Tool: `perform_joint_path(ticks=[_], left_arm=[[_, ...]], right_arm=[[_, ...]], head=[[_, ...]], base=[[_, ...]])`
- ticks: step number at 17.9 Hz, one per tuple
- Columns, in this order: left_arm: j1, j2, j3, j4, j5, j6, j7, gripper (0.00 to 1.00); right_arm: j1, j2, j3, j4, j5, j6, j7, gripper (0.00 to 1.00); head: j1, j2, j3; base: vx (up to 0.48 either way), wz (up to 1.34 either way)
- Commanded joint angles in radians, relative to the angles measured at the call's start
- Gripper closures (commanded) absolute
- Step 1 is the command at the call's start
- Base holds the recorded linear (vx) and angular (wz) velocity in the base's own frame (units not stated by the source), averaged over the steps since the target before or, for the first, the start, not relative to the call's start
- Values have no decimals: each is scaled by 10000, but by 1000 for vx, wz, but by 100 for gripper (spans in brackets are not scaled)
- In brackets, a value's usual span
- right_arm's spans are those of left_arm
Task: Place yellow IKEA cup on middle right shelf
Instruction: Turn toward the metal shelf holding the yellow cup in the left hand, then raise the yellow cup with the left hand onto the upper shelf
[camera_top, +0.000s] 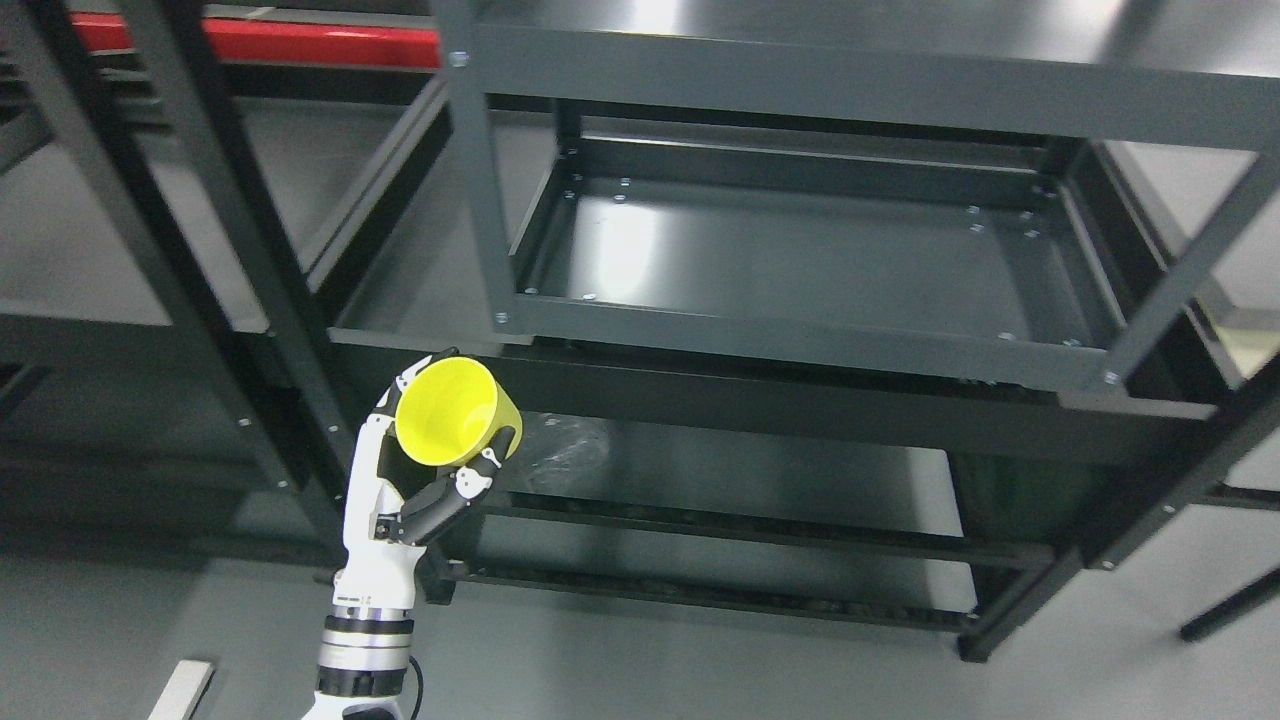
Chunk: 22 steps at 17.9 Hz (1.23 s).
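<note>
My left hand (440, 430) is shut on a yellow cup (452, 410), with the fingers wrapped around its body. The cup is tilted, its open mouth facing the camera. The hand holds it in front of the dark metal shelving unit, just below and left of the front left corner of the middle shelf (800, 345). That shelf is a dark tray with a raised rim. The right hand is not in view.
A vertical post (478, 190) of the shelving stands just above the cup. A lower shelf (720, 480) lies beneath the middle one. A second dark rack (180, 250) stands at the left. A red beam (270, 40) runs at the top left. Grey floor is below.
</note>
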Motion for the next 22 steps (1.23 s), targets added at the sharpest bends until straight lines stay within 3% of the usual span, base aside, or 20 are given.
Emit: perform_joint_path(ticks=[1, 5, 10, 14, 19, 22], left_arm=[[-8, 175, -614, -18, 7, -213, 12, 100], [8, 175, -1104, -33, -9, -764, 12, 100], [-1125, 175, -2191, -156, -24, -1655, -186, 100], [-2964, 175, -3450, -156, -24, -1825, -341, 100], [-4958, 175, -4110, -248, -24, -1748, -341, 100], [-6584, 175, -4464, -248, 7, -970, -97, 100]], right_arm=[[130, -175, 169, -1, -245, 8, -8, 1], [130, -175, 169, -1, -245, 8, -8, 1], [130, -175, 169, -1, -245, 8, -8, 1], [130, -175, 169, -1, -245, 8, -8, 1], [130, -175, 169, -1, -245, 8, -8, 1], [130, -175, 169, -1, -245, 8, -8, 1]], head=[[0, 0, 0], [0, 0, 0], [0, 0, 0], [0, 0, 0], [0, 0, 0], [0, 0, 0]], base=[[-68, -959], [-5, -482], [58, 46], [63, -109], [90, -109], [115, -8]])
